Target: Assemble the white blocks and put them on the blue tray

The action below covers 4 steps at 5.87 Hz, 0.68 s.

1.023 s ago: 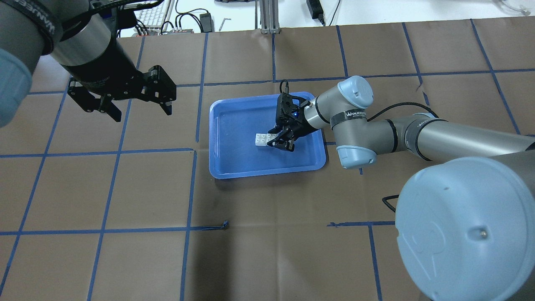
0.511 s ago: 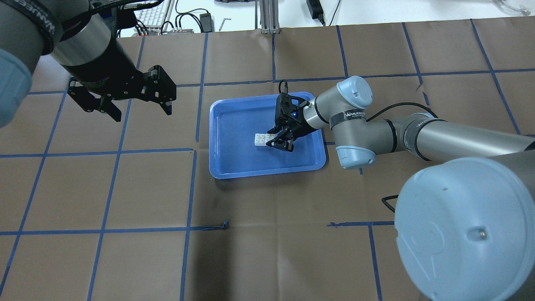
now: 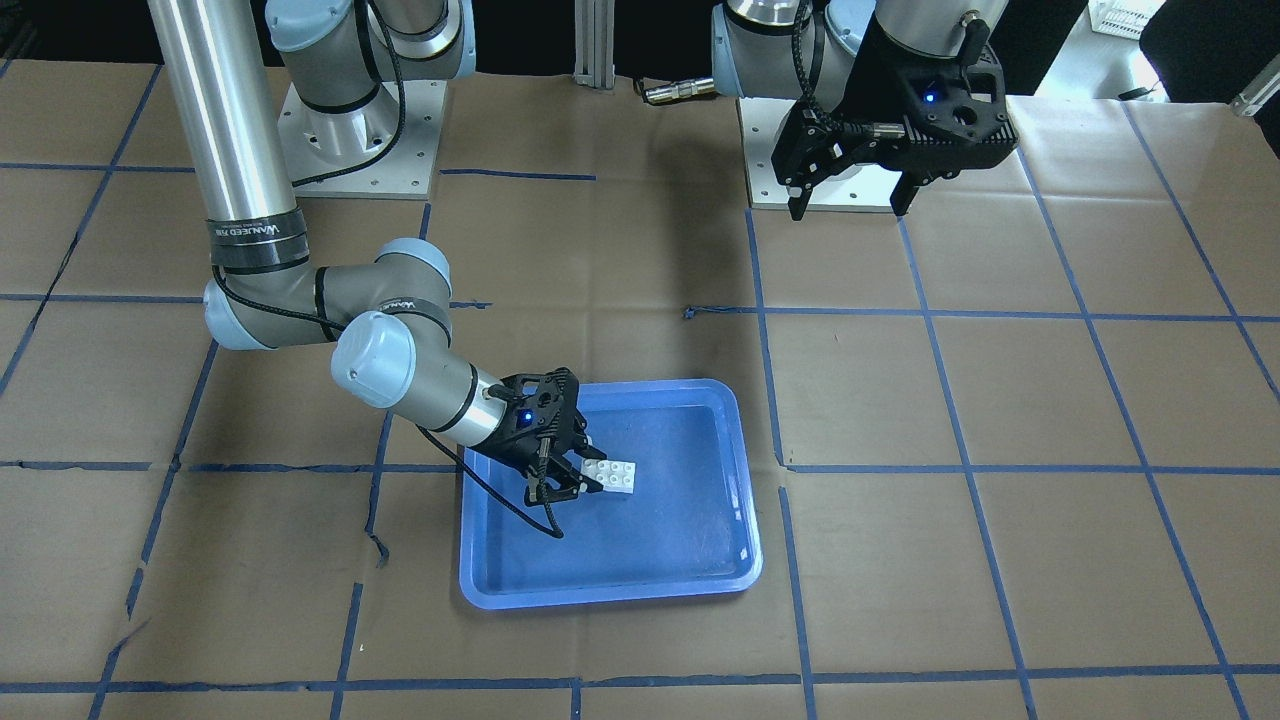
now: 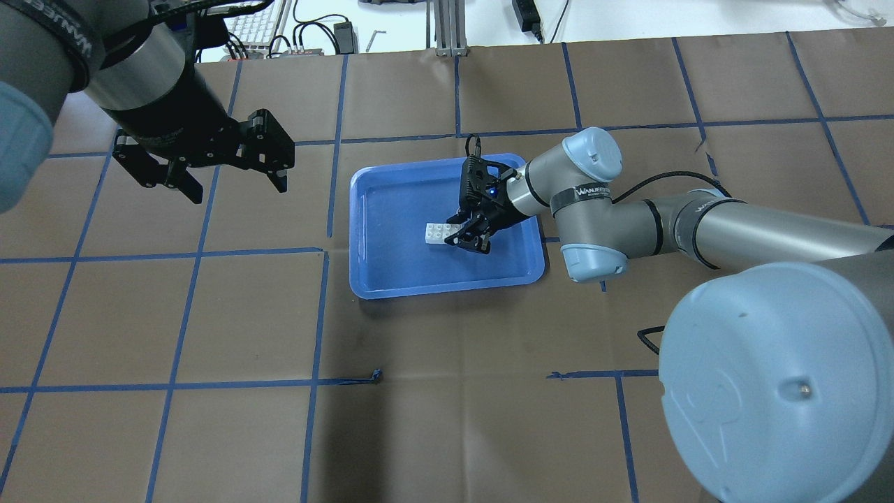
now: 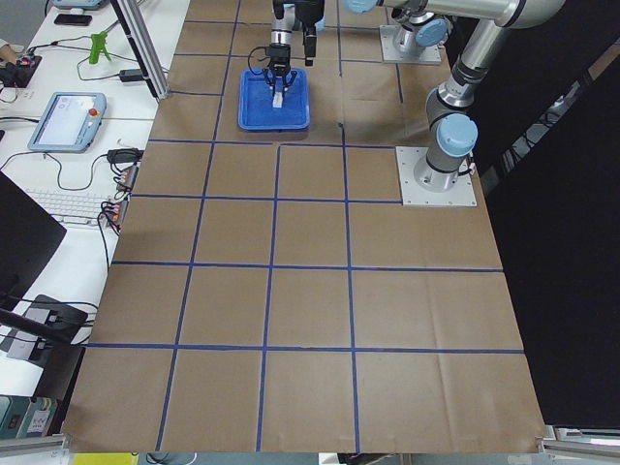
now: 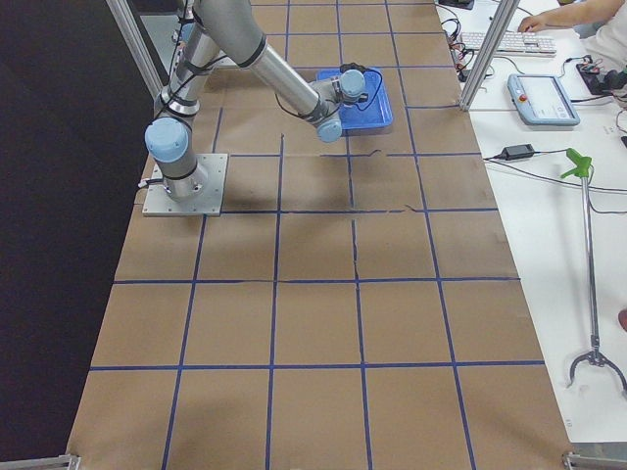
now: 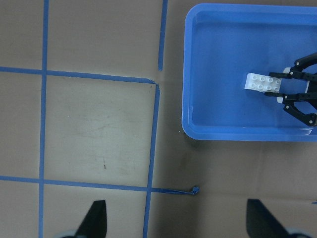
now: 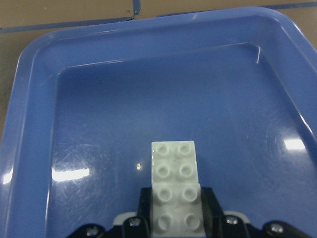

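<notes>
Joined white blocks (image 4: 438,233) are pinched at their 3 o'clock end by the right gripper (image 4: 459,232) and rested on the blue tray (image 4: 391,279), likely for release, while the left gripper (image 4: 236,190) is parked wide open at 10 o'clock.

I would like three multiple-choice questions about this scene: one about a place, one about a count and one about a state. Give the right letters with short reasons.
1. Where are the blocks? A in the tray; B beside it; C under it.
2. How many studs do the blocks show in the right wrist view? A four; B six; C eight.
3. The fingers of the left gripper are: A open and empty; B shut on a block; C shut on nothing.

Answers: 1 A, the blue floor surrounds them. 2 C, two squares of four studs. 3 A, the fingers stand wide apart with nothing between them.
</notes>
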Tool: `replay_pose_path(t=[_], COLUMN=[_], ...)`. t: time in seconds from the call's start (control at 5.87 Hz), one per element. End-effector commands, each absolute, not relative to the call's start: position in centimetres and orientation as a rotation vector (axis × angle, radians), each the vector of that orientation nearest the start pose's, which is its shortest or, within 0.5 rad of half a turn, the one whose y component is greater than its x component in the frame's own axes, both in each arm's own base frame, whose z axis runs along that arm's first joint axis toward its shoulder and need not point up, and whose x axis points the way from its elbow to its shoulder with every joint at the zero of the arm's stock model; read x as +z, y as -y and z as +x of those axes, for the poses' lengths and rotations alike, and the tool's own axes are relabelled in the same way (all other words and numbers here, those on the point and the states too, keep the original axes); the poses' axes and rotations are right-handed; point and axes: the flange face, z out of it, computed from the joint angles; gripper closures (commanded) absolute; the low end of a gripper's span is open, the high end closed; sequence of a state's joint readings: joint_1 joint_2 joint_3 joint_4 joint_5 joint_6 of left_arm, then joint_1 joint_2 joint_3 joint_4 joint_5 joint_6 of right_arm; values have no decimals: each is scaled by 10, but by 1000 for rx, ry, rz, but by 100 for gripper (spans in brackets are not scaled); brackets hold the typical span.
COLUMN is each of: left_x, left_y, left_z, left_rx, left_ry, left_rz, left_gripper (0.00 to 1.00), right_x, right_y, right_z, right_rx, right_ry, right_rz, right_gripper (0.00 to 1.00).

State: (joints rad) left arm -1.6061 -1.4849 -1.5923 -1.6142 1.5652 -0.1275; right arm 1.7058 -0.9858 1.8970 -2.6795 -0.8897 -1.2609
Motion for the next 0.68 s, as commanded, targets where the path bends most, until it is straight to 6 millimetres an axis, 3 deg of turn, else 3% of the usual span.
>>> replay_pose_path(t=[0.0, 0.51], left_x=[515, 527], left_y=[452, 455], left_z=[-143, -141], left_rx=[-44, -68], left_ry=[-3083, -3055], left_rz=[-129, -127], left_gripper=[1, 0], right_x=[150, 147], right_y=[556, 557], right_z=[273, 274], right_rx=[-702, -703], right_ry=[-1918, -1915], right_rz=[-1726, -1713], right_gripper=[68, 50])
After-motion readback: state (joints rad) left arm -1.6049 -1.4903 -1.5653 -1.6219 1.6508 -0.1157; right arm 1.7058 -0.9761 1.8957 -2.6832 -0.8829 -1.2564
